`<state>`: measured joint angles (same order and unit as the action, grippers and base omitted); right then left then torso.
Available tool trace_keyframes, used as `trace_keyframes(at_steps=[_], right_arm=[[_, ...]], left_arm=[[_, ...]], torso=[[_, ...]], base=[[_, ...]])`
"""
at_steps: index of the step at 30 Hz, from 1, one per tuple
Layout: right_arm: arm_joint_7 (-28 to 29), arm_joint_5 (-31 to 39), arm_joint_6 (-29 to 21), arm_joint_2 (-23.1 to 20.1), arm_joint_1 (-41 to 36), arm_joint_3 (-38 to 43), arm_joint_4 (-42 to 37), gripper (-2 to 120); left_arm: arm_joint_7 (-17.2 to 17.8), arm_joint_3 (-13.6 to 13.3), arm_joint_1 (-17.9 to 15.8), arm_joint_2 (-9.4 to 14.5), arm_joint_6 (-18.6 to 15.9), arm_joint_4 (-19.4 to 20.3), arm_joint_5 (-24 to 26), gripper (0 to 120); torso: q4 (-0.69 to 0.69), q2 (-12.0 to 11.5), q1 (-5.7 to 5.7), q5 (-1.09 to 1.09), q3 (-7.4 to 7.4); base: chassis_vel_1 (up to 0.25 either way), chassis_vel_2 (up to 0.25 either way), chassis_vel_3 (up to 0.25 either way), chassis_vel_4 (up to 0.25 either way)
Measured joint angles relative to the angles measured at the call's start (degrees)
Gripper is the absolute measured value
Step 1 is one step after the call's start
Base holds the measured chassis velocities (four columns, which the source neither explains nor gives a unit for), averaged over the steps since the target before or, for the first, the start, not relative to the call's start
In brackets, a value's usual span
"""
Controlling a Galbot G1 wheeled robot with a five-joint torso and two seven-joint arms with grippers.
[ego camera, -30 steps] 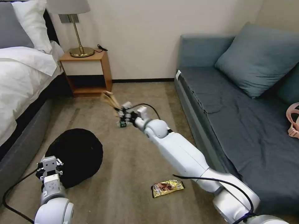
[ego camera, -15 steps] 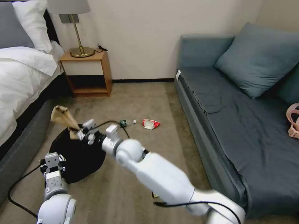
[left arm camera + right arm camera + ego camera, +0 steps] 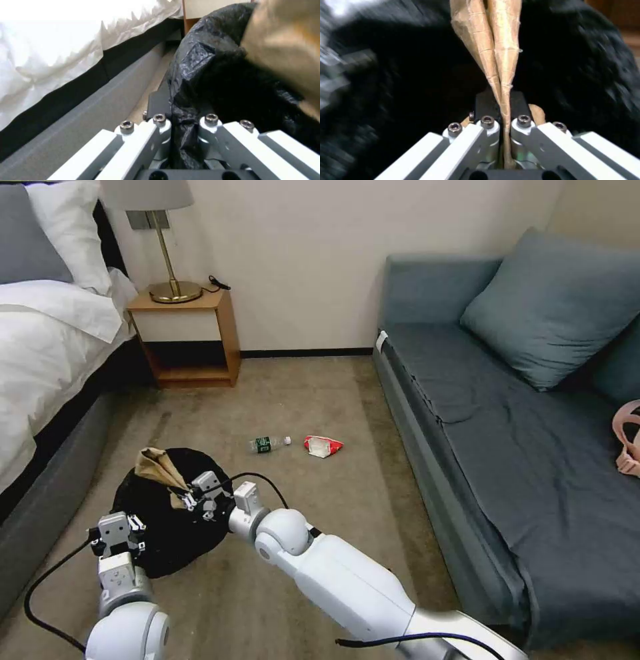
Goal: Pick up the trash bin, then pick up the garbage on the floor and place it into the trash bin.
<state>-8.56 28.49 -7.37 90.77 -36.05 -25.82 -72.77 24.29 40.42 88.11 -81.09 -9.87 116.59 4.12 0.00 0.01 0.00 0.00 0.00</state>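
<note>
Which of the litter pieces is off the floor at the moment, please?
The brown paper bag: the right pincer is shut on it over the trash bin, which the left pincer grips. The clear bottle and red-white snack bag lie on the carpet.

The trash bin wears a thin black plastic bag that looks shiny and full of wrinkles. The left pincer is smooth pale metal with round steel screws, and it pinches a fold of that bag. The right pincer is the same smooth metal, closed on a brown paper bag that is dull and creased. Beside the bin, the floor is soft, fuzzy tan carpet. On it, beyond the bin, lie a clear plastic bottle and a shiny red-white snack bag. The sofa is dull blue-grey cloth.
</note>
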Motion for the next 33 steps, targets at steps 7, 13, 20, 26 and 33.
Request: trace_keyframes(at_steps=[7, 13, 20, 26, 33], right_arm=[[0.0, -1.7, 0.4, -0.9, -0.9, 0.3, 1.4, 4], [0.0, -2.1, 0.4, -0.9, -1.0, 0.2, 1.4, 26], [0.0, -2.5, 0.4, -1.3, -1.0, 0.1, 1.3, 51], [0.0, -2.9, 0.5, -1.4, -1.2, 0.2, 1.4, 74], [0.1, -3.0, 0.5, -1.9, -1.2, 1.0, 1.2, 98]], left_arm=[[0.1, 0.0, 0.2, 0.0, 0.0, 0.7, 0.2, 4], [0.0, -0.1, 0.0, 0.0, 0.0, 0.0, 0.3, 4], [0.0, 0.0, -0.3, 0.0, 0.3, -0.9, 0.6, 4], [-0.1, 0.1, -0.4, 0.2, 0.4, -1.3, 0.7, 4], [-0.1, 0.3, -0.3, 0.3, 0.9, -1.9, 0.8, 4]], torso=[[0.00, 0.0, 0.00, 0.00, 0.00], [0.01, 0.0, 0.00, 0.00, 0.00], [0.00, 0.0, 0.00, 0.01, 0.00], [0.00, 0.0, 0.00, 0.00, 0.00], [0.00, 0.0, 0.00, 0.00, 0.00]], base=[[0.000, 0.000, 0.000, 0.000], [0.000, 0.000, 0.000, 0.000], [0.000, 0.000, 0.000, 0.000], [0.000, 0.000, 0.000, 0.000], [0.000, 0.000, 0.000, 0.000]])
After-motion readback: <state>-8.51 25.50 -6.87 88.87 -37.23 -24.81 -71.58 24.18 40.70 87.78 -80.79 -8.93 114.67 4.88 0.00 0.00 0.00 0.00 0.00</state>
